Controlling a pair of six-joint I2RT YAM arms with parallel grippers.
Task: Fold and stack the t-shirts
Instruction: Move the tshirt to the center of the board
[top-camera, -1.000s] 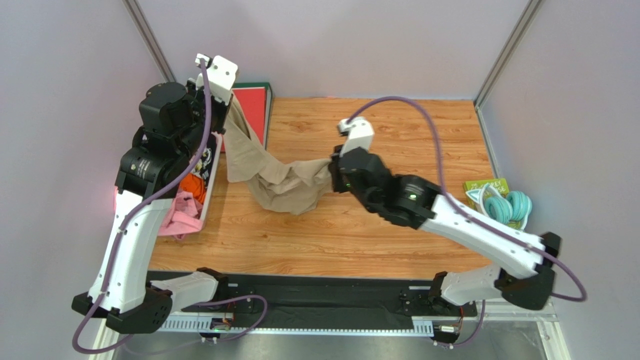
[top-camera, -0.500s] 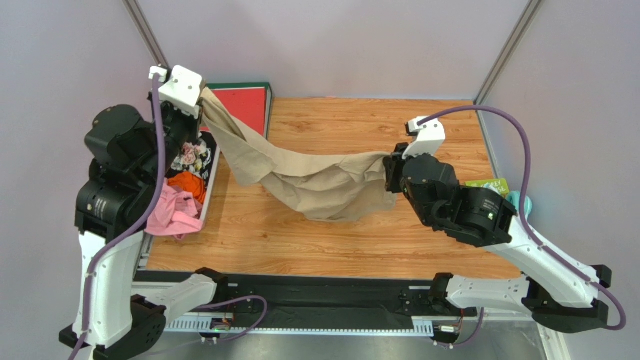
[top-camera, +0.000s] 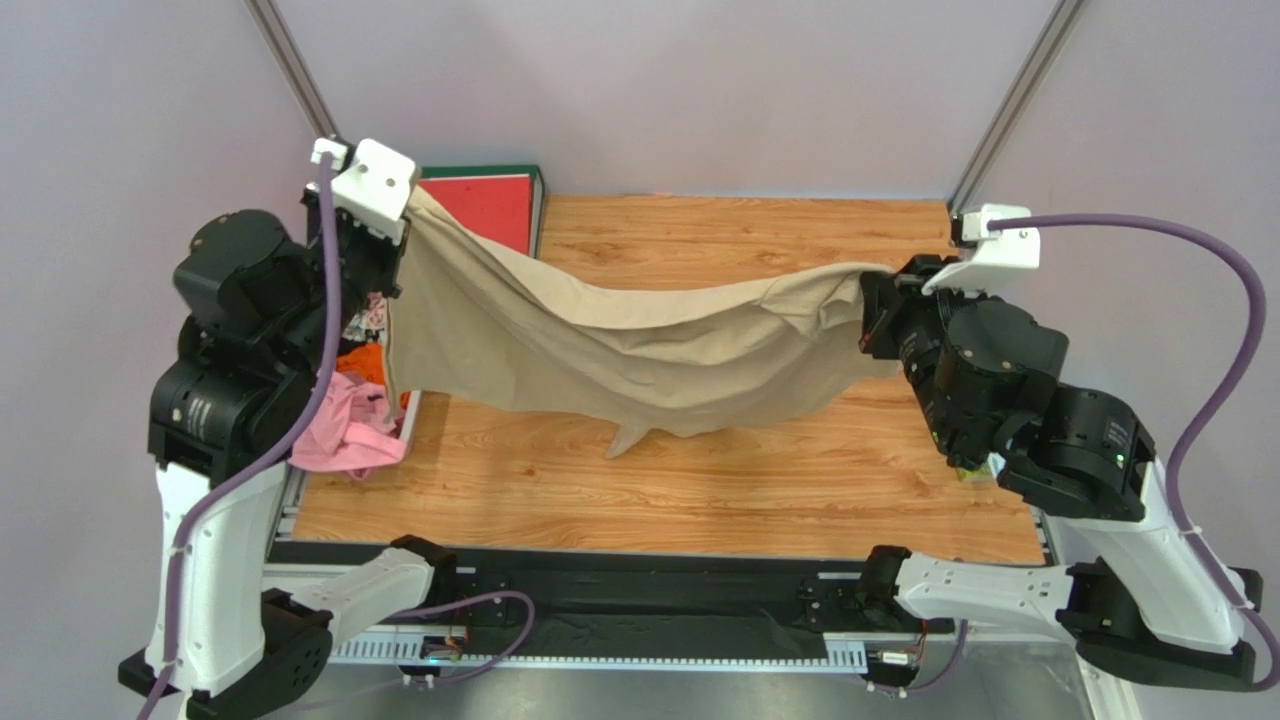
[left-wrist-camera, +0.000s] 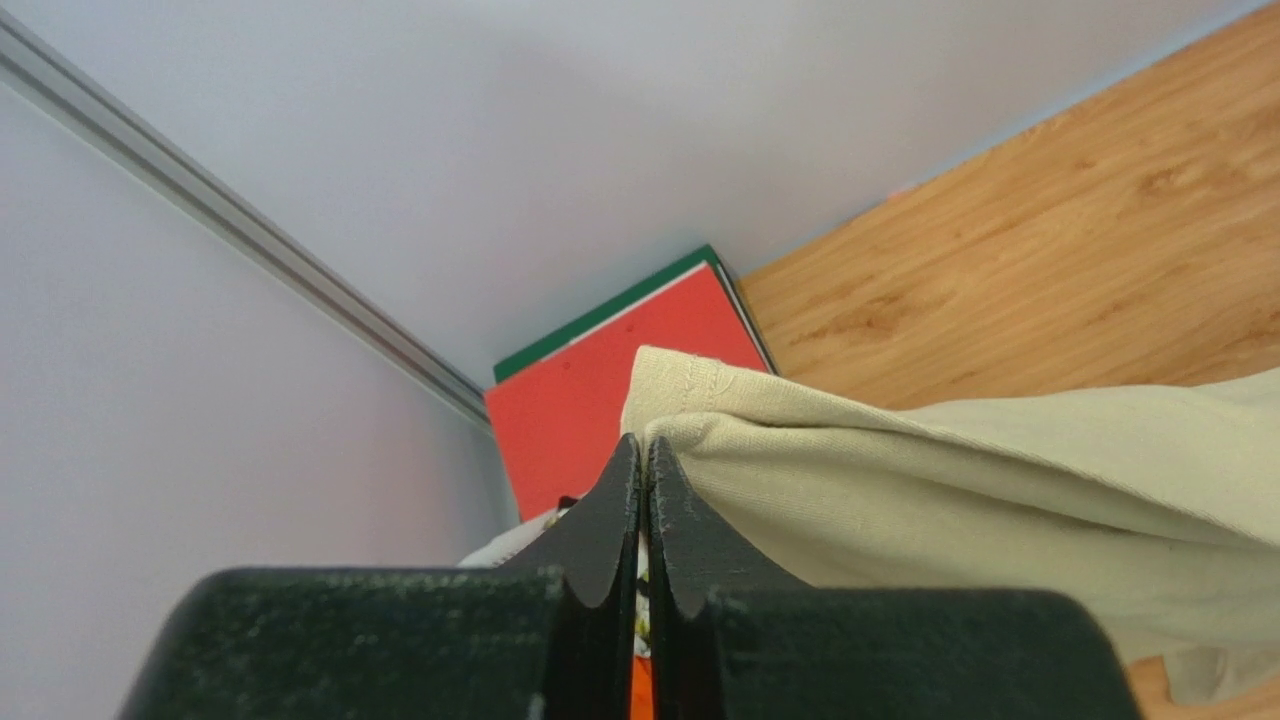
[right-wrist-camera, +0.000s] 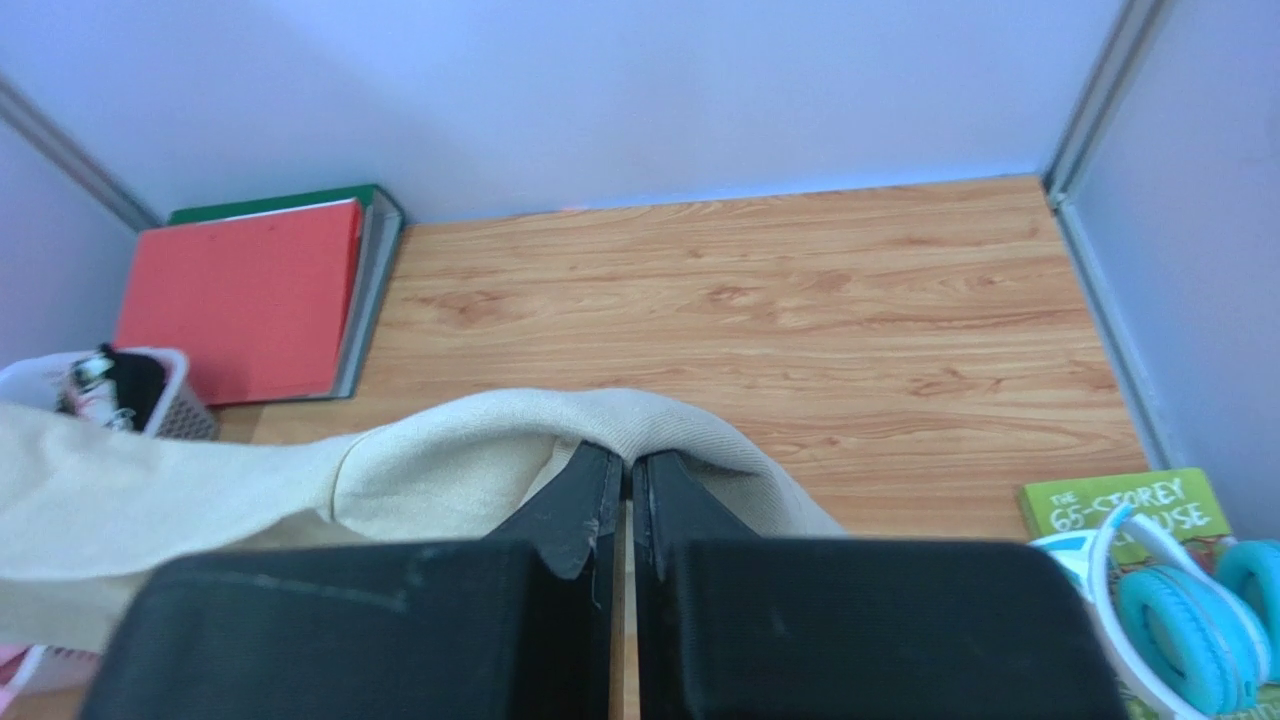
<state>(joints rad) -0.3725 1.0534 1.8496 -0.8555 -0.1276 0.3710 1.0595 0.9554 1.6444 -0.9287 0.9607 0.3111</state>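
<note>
Above the middle of the light wooden surface (top-camera: 721, 488), a large plain tan-beige cloth t-shirt (top-camera: 631, 353) is hanging in the air, stretched like a hammock between the two arms. The left gripper (left-wrist-camera: 643, 450) is pinching one bunched edge of it, its jaws pressed together on the fabric, up over the far-left corner near the flat red folder (top-camera: 504, 203). The right gripper (right-wrist-camera: 625, 458) is clamping the opposite edge the same way, close to the right edge of the surface. The cloth is sagging in the middle and one loose flap is dangling low. I cannot tell whether it is brushing the wood.

To my eye the robot is opening the shirt out, the step that comes before any folding, so the task is looking barely begun. The next move is calling for both arms to swing the cloth up and toward the back, then let it go so it lies flat on the bare middle. The left end is hanging over the white basket (right-wrist-camera: 166, 393) of colourful clothes at the left edge, so I would want it drawn rightward first.
</note>
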